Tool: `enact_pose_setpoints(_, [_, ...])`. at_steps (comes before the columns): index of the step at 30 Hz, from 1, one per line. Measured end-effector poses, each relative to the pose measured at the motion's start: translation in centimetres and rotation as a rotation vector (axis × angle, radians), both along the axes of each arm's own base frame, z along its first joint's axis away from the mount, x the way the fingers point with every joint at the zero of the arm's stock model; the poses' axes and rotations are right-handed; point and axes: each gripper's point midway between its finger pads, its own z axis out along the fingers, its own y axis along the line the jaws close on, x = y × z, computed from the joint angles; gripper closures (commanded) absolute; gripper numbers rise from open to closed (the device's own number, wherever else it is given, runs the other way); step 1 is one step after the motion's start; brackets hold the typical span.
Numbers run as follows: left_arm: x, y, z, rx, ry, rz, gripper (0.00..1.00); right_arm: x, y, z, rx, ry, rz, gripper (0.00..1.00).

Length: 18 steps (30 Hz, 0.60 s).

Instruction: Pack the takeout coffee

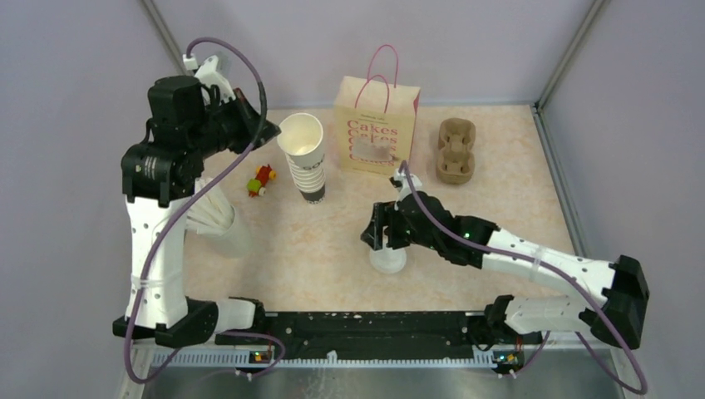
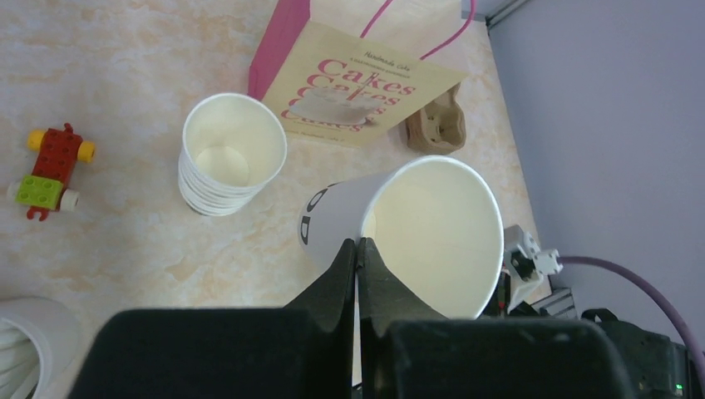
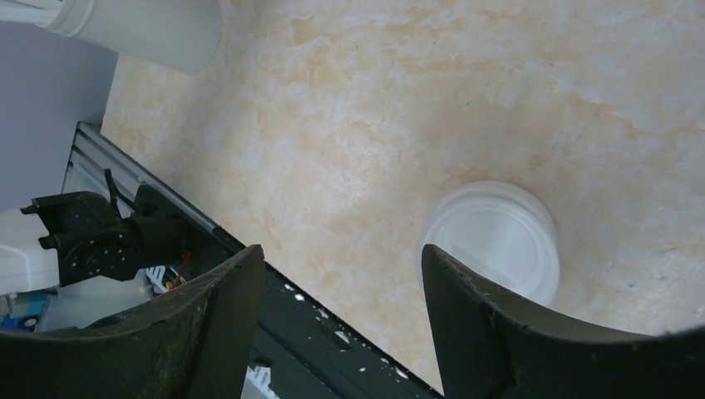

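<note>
takeout coffee not yet in one piece. its paper cup [image 2: 432, 233], lidless, with black lettering on the side, hung tilted in the air in the left gripper [image 2: 357, 249], just beside the stack of cups [image 2: 208, 195]. its lid [image 3: 490, 241] lay flat on the table [image 1: 316, 249] toward the near edge, under the right gripper [image 3: 339, 253]. left jaws were pressed together on one wall of the cup at the rim, apparently one finger inside and one outside. right jaws stood wide with nothing between them; in the right wrist view the lid sat off to one side, partly behind one finger rather than centred in the gap. risks as judged: (1) a pinch on a single thin paper wall could crease the rim or squeeze it out of round, and a bent rim would not take the lid. the same hold gave little resistance to swing, so a quick move could let the cup twist or slip out. (2) with the lid off centre, a closing finger would likely meet it first and skate it across the smooth top, possibly toward the front rail [image 1: 374, 322]. a low flat lid also left little to catch, so the tips might scrape the table instead. (3) the held cup was near the stack, and a careless sweep could tip it. paper bag [image 1: 376, 125] and cardboard cup carrier [image 1: 456, 150] stood at the far side, well apart from the right gripper. the bag looked light and likely to topple if bumped during loading.
</note>
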Motion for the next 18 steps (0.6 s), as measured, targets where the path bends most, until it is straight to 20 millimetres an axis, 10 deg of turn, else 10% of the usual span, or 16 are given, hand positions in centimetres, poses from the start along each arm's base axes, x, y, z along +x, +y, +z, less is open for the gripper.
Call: enact_pose_setpoints(18, [-9.6, 4.6, -10.0, 0.154, 0.145, 0.109, 1.00, -0.9, 8.0, -11.7, -0.136, 0.192, 0.079, 0.47])
